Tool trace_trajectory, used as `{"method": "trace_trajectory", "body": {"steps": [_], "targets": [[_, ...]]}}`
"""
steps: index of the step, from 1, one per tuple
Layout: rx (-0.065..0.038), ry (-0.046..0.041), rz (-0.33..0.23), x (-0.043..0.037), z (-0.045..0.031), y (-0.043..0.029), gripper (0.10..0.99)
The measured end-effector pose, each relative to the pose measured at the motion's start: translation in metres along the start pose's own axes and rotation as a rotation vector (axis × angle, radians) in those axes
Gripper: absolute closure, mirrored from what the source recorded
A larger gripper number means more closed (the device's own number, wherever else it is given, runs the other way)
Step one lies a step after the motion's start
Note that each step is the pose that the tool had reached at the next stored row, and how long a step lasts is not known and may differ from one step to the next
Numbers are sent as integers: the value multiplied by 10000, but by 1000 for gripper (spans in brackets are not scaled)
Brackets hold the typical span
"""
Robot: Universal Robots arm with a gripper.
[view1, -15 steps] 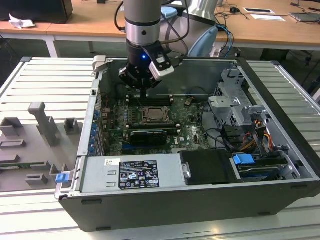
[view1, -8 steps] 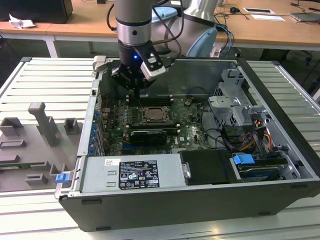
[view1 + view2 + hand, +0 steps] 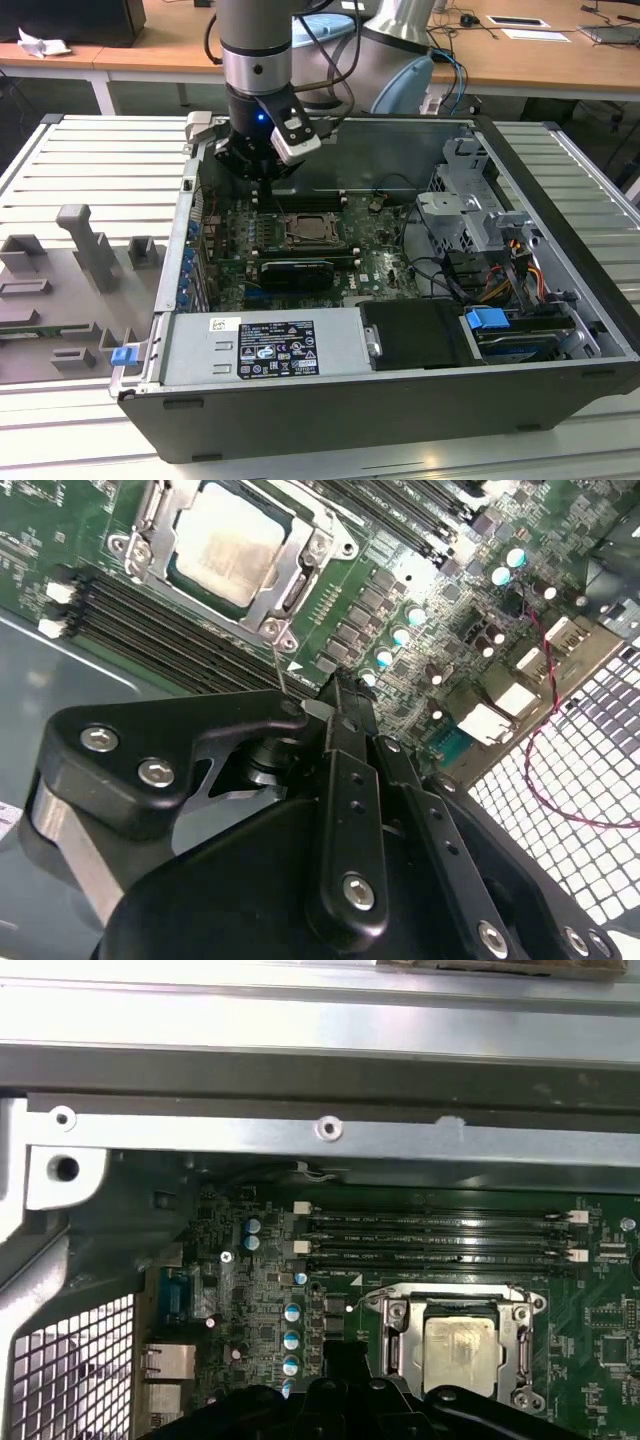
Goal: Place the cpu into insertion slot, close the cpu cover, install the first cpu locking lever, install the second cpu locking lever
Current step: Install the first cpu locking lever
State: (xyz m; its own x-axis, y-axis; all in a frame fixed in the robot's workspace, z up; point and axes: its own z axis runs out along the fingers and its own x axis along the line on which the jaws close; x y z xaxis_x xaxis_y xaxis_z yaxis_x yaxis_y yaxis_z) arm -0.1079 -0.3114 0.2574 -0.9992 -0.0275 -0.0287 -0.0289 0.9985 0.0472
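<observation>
Black and matte, the gripper (image 3: 335,695) hung just above the green motherboard (image 3: 420,590), its fingers drawn together with nothing clamped between them. Nearby, the pale silvery square cpu (image 3: 228,542) lay flat in the insertion slot (image 3: 398,1345) beneath the thin metal cpu cover (image 3: 300,580).

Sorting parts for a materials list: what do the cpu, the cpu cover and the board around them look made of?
The cpu looks like pale matte metal, with a dull silvery-grey, slightly smudged top. The cpu cover appears to be bright stamped metal, shiny at its edges. The motherboard looks like green lacquered circuit laminate, studded with small components.
</observation>
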Motion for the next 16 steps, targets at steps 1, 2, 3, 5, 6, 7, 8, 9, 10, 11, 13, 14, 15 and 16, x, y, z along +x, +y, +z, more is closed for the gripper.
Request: {"method": "trace_trajectory", "body": {"steps": [1, 2, 3, 5, 6, 7, 8, 9, 10, 11, 13, 14, 15, 16], "targets": [[0, -5, -1, 14, 7, 3, 980], [3, -6, -1, 21, 14, 11, 980], [1, -7, -5, 24, 20, 23, 980], [-1, -7, -38, 33, 32, 97, 980], [-1, -8, -55, 39, 33, 122, 980], [0, -10, -71, 43, 33, 137, 980], [-1, -12, -92, 44, 34, 161, 980], [0, -11, -104, 43, 35, 178, 980], [0, -11, -112, 42, 36, 185, 980], [0, -10, -120, 38, 36, 189, 980], [-3, -11, -126, 26, 41, 190, 980], [-1, -11, -126, 13, 48, 190, 980], [1, -9, -125, -9, 58, 189, 980], [0, -10, -126, -61, 77, 187, 980]]}}
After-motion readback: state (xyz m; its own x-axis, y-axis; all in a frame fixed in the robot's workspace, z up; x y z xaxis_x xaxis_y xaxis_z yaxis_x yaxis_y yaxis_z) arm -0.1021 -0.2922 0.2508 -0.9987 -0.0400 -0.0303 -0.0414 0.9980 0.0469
